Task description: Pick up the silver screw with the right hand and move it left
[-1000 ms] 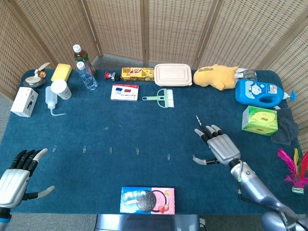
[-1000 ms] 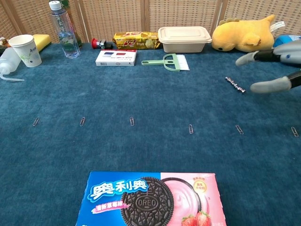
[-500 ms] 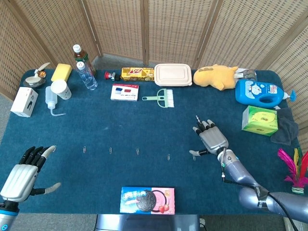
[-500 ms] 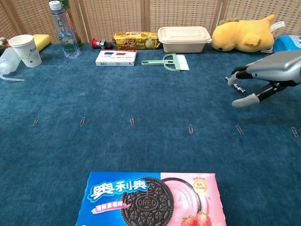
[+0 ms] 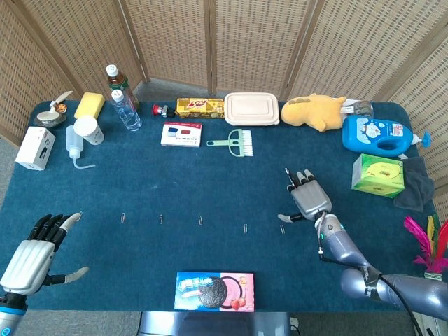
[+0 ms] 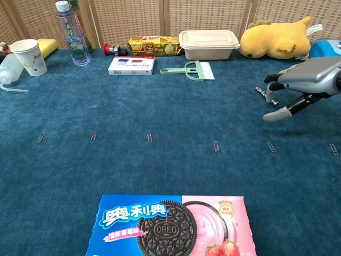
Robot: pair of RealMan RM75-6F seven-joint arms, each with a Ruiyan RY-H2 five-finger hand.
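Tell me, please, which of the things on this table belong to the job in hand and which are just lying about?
Belonging to the job:
silver screw
right hand, fingers spread over the screw

Just lying about:
cookie box
paper clips
green brush
lunch box
yellow plush toy
water bottle
left hand, open and idle

The worktop [image 5: 175,182] wore deep teal-blue cloth. At the far right sat a yellow plush [image 5: 316,112], a blue detergent bottle [image 5: 378,135] and a green box [image 5: 378,175]. The near cookie box [image 6: 170,226] was half blue, half pink. The right hand [image 5: 310,198] was silver-grey with black fingers [image 5: 301,179].
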